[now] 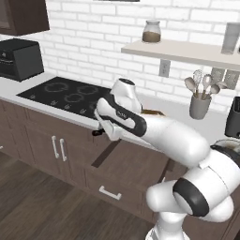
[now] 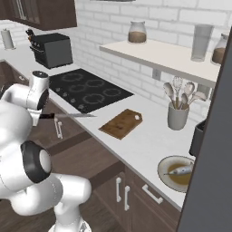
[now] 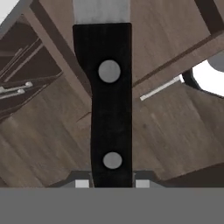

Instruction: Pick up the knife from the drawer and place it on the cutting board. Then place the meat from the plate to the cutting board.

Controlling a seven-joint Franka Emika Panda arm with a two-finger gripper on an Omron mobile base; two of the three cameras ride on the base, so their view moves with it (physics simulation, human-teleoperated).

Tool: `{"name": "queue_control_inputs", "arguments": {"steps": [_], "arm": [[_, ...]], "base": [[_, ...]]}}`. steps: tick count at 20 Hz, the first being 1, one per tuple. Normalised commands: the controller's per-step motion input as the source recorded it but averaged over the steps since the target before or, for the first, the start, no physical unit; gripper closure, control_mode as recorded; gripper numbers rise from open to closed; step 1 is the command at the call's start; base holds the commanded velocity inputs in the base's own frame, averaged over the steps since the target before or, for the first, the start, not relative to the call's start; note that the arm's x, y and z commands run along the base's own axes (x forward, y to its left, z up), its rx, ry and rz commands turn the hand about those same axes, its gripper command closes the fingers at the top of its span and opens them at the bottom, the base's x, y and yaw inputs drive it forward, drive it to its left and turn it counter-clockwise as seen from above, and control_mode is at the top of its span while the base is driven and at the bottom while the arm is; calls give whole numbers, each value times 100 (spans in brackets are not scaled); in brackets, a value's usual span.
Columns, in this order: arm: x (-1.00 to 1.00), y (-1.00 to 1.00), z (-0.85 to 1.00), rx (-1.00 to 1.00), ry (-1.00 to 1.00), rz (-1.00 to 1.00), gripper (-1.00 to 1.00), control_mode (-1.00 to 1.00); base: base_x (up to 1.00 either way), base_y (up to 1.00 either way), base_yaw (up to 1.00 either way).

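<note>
My gripper (image 2: 43,116) is shut on the knife's black handle (image 3: 109,109). It holds the knife (image 2: 72,115) level in the air, and the silver blade points right toward the counter. In the left base view the gripper (image 1: 100,129) hangs over the open dark-brown drawer (image 1: 129,164). In the hand view the fingertips (image 3: 82,183) flank the handle's lower end. The cutting board (image 2: 121,123) lies bare on the white counter, right of the blade tip. The plate (image 2: 164,174) sits further right near the counter edge and has the greyish meat (image 2: 180,170) on it.
A black cooktop (image 2: 90,93) lies behind the knife. A grey utensil holder (image 2: 177,114) stands behind the board, below a shelf (image 2: 158,54) with jars. A dark toaster oven (image 2: 52,50) stands at the far left. The drawer's front with its silver handle (image 1: 110,192) sticks out below the arm.
</note>
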Motion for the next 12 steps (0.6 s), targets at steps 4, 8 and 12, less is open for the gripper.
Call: {"name": "queue_control_inputs", "arguments": {"steps": [4,8,12], "arm": [[16,-75,13,-17,-1,44,100,-100],[21,-95,-34,0,0,28,100,-100],[4,-91,-15,0,-1,37,100,-100]], "base": [[0,0,0],[0,0,0],[0,0,0]]}}
